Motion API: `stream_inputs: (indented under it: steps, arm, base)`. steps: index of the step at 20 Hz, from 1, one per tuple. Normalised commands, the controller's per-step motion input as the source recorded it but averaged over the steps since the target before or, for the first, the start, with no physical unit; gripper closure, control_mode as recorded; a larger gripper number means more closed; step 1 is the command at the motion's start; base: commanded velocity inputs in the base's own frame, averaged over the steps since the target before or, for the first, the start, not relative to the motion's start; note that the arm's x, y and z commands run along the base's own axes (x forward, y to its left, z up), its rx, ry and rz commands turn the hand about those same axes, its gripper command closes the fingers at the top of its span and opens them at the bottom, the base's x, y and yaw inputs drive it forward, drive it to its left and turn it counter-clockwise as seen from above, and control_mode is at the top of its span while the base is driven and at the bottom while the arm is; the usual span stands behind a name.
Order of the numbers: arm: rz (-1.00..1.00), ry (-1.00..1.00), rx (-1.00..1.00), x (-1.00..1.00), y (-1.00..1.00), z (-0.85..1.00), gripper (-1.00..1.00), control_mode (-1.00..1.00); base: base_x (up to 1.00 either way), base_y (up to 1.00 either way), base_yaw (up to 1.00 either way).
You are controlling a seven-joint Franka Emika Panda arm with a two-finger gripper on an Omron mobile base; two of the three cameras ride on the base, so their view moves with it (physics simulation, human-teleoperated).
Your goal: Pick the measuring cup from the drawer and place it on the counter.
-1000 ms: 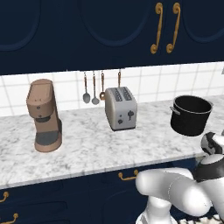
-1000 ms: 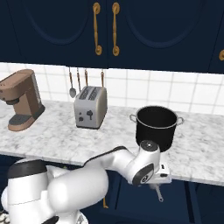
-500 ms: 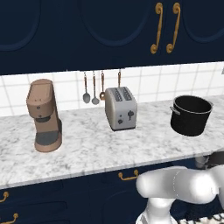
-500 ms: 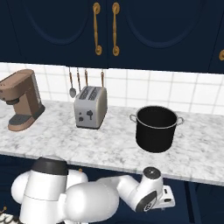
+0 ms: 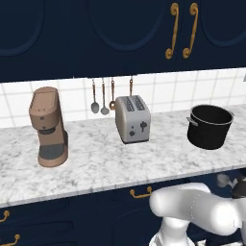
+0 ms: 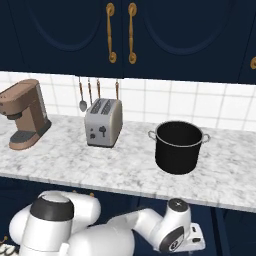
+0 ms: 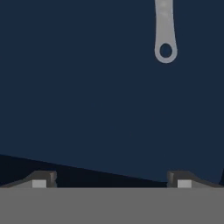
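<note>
The pincer (image 7: 111, 181) stands wide open and holds nothing, above the dark navy drawer floor (image 7: 87, 109). The grey metal measuring-cup handle with a round hole (image 7: 165, 30) lies near the floor's far edge.

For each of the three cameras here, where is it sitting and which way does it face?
Left base view: behind-left of the arm, facing the counter; white arm links rise lower right.
Right base view: behind-right, same counter; arm lower left.
Hand view: along the gripper toward a navy surface and a grey handle end.
Both base views share coffee machine, toaster, black pot.
</note>
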Motion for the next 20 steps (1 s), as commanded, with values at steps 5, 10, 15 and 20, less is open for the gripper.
stream_inputs:
  steps: [5,10,15,20]
  arm:
    - [0.0,0.19,0.0,-0.45,-0.18,-0.03,-1.0,-1.0]
    - [0.0,0.16,0.0,-0.67,-0.33,-0.18,-1.0,-1.0]
    - [0.0,0.12,0.0,-0.78,-0.47,-0.22,-1.0,-1.0]
    - [0.0,0.05,0.0,-0.67,-0.5,-0.11,-1.0,-1.0]
  base:
    - [0.0,0.0,0.0]
    - [0.0,0.0,0.0]
    - [0.0,0.0,0.0]
    - [0.0,0.0,0.0]
